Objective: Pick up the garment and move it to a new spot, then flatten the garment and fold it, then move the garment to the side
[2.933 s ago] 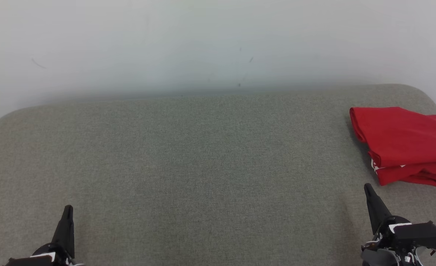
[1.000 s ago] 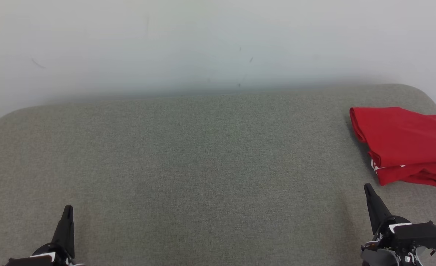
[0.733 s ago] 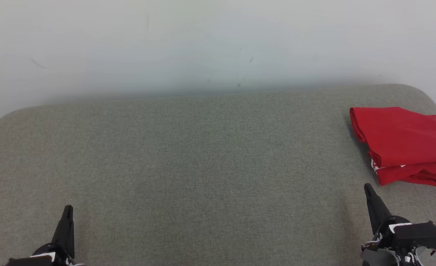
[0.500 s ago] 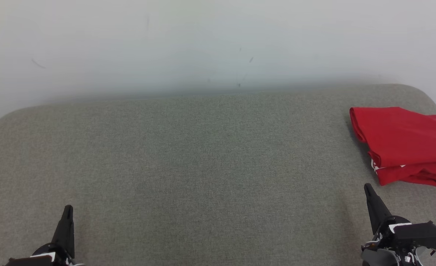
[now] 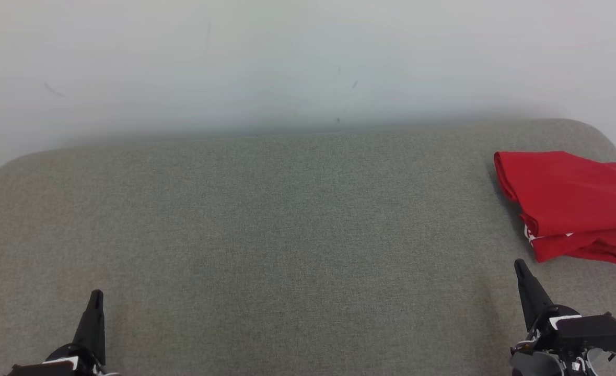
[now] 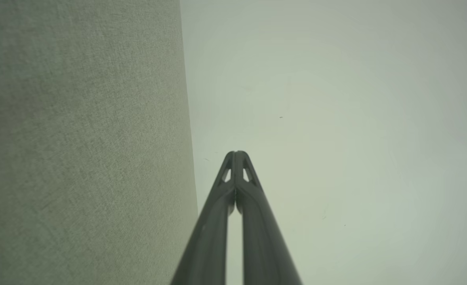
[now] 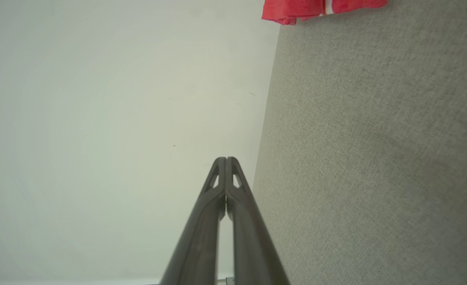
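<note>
Presently the left gripper sits at the lower left of the head view, closed down completely and gripping nothing. Its wrist view confirms this: the two dark fingers meet at the tip with nothing between them. They point toward the pale wall, with the grey fabric surface running along the left of that view.

The right gripper sits at the lower right of the head view, likewise fully closed and empty. In its wrist view the fingers press together at the tip, which lies just beside the line where fabric meets wall.

The red garment lies folded on the grey fabric surface at the far right. The right edge of the head view cuts it off. A white strip shows between the layers at its near left corner. The right gripper's tip is near that corner but apart from it. The left gripper is well apart from the garment. The right wrist view shows the garment's edge at the top of the picture, resting on the fabric.
</note>
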### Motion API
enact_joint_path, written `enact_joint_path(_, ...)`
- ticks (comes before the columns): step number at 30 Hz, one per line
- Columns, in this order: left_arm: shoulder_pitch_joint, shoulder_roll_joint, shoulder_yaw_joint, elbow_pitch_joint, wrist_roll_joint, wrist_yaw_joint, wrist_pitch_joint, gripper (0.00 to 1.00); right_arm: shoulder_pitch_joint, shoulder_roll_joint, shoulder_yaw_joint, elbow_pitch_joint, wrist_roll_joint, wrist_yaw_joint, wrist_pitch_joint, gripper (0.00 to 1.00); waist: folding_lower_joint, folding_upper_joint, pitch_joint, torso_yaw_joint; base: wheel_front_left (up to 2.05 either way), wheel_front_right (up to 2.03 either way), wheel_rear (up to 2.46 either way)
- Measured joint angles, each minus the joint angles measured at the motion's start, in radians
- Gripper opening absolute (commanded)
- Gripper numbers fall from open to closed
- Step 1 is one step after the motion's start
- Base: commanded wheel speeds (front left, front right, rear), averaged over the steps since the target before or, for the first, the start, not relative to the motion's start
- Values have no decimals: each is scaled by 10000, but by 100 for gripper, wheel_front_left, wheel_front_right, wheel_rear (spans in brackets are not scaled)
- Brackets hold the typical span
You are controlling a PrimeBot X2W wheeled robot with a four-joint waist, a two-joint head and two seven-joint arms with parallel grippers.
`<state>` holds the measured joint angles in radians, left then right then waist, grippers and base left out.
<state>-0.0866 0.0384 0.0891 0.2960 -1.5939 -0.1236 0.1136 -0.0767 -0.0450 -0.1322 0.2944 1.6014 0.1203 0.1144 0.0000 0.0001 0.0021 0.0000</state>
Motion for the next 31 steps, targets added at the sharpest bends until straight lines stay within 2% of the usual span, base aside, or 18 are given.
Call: enact_joint_path(31,0,0,0,-2,0,0,0,0,0,0,0,0,0,0,0,0,0,0,0,0,0,0,0)
